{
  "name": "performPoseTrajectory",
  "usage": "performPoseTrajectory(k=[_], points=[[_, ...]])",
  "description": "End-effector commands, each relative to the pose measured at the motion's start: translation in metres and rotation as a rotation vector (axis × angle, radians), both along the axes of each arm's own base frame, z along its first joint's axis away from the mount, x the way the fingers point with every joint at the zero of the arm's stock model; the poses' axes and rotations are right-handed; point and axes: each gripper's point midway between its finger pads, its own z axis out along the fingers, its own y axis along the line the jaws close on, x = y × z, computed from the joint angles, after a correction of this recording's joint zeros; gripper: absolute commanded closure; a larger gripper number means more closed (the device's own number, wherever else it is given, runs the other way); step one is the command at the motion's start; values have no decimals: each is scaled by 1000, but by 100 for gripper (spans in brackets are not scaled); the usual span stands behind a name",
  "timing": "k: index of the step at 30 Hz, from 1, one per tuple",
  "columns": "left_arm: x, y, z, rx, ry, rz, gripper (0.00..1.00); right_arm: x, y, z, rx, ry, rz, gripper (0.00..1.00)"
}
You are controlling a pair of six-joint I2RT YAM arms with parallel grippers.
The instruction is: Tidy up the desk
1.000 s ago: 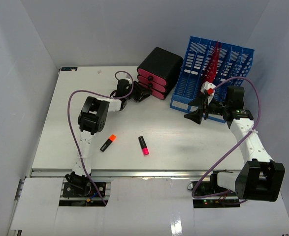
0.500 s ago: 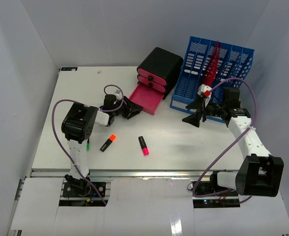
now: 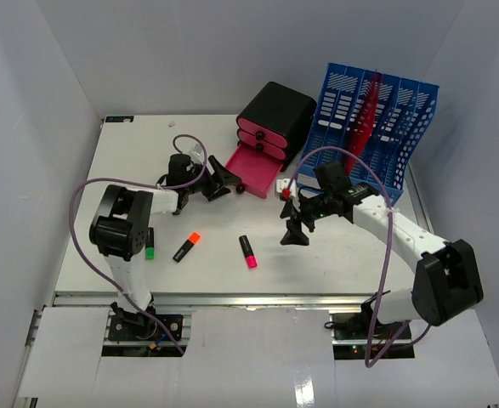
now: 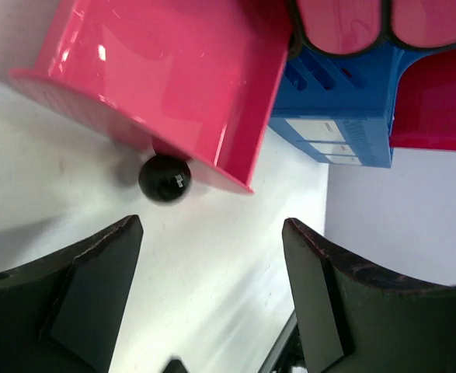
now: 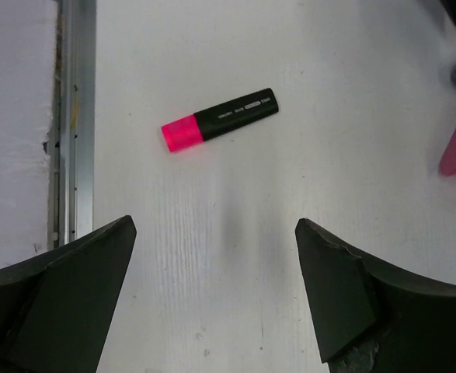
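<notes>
With the pink drawer (image 3: 256, 166) now pulled open, my left pincer (image 3: 222, 182) gapes beside it (empty) and my right pincer (image 3: 297, 223), also wide, nears the pink highlighter (image 3: 247, 252) to stow.

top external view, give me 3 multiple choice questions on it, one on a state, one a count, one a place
1. The pink drawer of the black drawer unit is:
A) pulled out
B) shut
C) lying upside down

2. How many highlighters lie on the desk?
A) one
B) three
C) five

3. The pink highlighter lies:
A) inside the drawer
B) on the bare desk
C) on top of the drawer unit

Answers:
1 A: the left wrist view shows the drawer out, its knob ahead of the open left pincer.
2 B: a green highlighter, an orange highlighter and the pink one.
3 B: the right wrist view shows it flat on the white top.
</notes>
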Motion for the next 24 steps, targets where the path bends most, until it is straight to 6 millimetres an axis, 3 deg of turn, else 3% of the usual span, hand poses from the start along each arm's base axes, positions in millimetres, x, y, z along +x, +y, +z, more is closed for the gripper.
performPoseTrajectory(k=[1,4,5,7,9,10,12,13,15,20,24], points=[[-25,21,52,117,-185,-26,16,9,21,2,-131,-4,-78,10],[-46,43,55,225,-205,22,15,-7,51,-3,-150,20,-143,10],[-50,50,78,251,-281,41,14,-9,61,-11,-167,3,-178,10],[-66,71,92,330,-308,105,9,-13,70,-27,-206,80,-331,10],[-79,98,120,392,-388,219,4,-13,77,-45,-258,102,-413,10],[-88,111,113,439,-357,260,2,-12,80,-47,-258,131,-466,10],[-109,131,143,457,-427,350,2,-9,93,-56,-286,163,-513,10],[-113,132,137,469,-401,343,2,-11,92,-57,-294,178,-524,10],[-139,149,155,475,-445,412,2,-7,103,-68,-339,210,-560,10],[-183,162,168,435,-466,458,2,1,117,-106,-459,207,-630,8],[-203,173,172,416,-461,513,2,2,120,-123,-498,211,-639,2]])
